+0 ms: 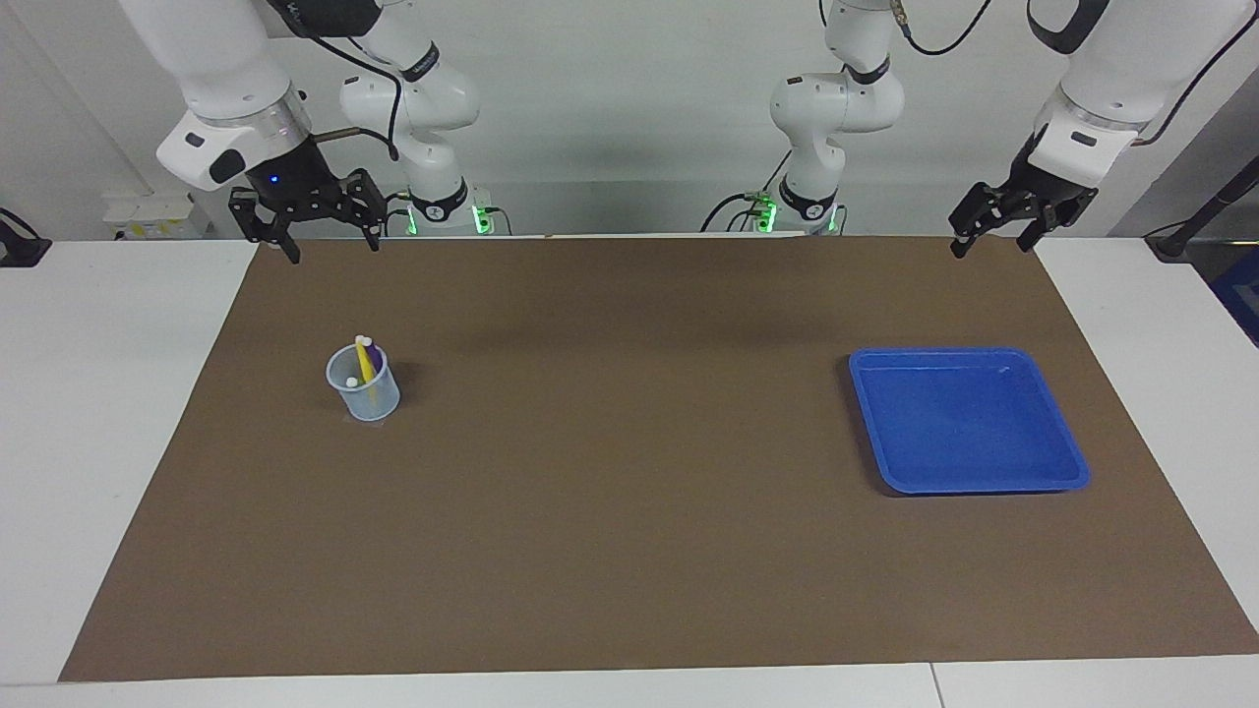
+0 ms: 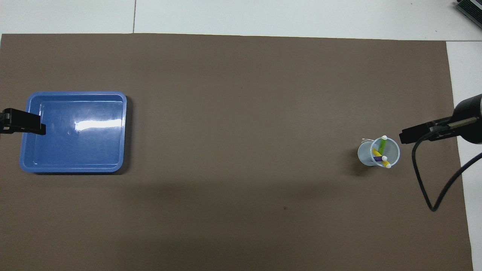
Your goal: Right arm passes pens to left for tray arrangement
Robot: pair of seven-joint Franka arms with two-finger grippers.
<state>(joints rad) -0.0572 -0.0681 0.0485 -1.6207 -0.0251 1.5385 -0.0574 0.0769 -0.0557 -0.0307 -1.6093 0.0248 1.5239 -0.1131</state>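
Three pens stand in a small translucent cup (image 1: 362, 385) (image 2: 378, 152) toward the right arm's end of the table: a green pen (image 2: 382, 145), a yellow pen (image 1: 367, 365) (image 2: 380, 157) and a purple pen (image 1: 375, 355) (image 2: 376, 159). The blue tray (image 1: 984, 486) (image 2: 75, 168) lies with nothing in it toward the left arm's end. My right gripper (image 1: 333, 252), with its black cable, hangs open over the mat's edge by the robots. My left gripper (image 1: 991, 248) hangs open over the mat at its own end. Neither holds anything.
A brown mat (image 1: 629, 511) (image 2: 241, 113) covers most of the white table (image 1: 108, 413). A black cable (image 2: 423, 180) loops down from the right arm beside the cup. The two arm bases (image 1: 443, 211) stand at the table's edge.
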